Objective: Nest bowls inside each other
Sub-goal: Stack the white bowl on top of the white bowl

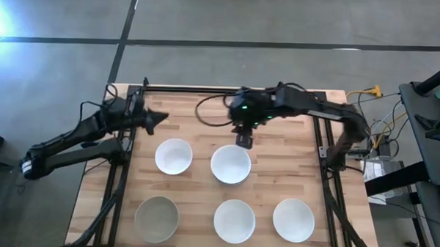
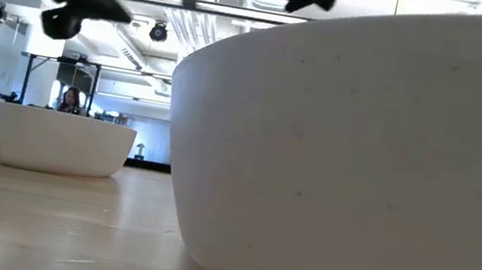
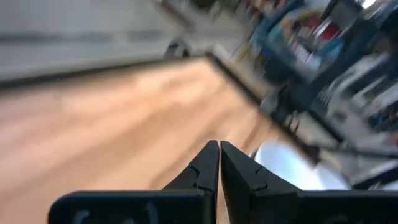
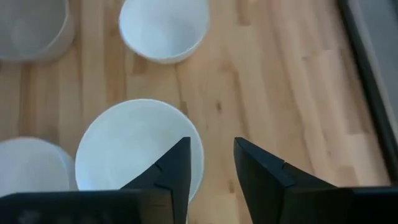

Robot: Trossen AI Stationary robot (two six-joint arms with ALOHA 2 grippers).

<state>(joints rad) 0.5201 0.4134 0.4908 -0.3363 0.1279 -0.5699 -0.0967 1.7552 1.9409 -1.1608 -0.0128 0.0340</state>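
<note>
Hovering with its fingers parted and empty, the right gripper (image 1: 244, 141) hangs over the far rim of a white bowl (image 1: 230, 165) mid-table (image 1: 278, 151); the left gripper (image 1: 161, 118), closed, waits near the far left corner.

bare wood (image 1: 205, 119) behind bowls (image 1: 230, 164), bowl rows close

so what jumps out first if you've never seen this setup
Five bowls sit apart on the wooden table, one with another nested in it: two in the far row, three in the near row, and the near-left bowl is grey rather than white. The right claw hangs open over the far rim of the middle white bowl, while the left claw waits shut at the far left.
</note>
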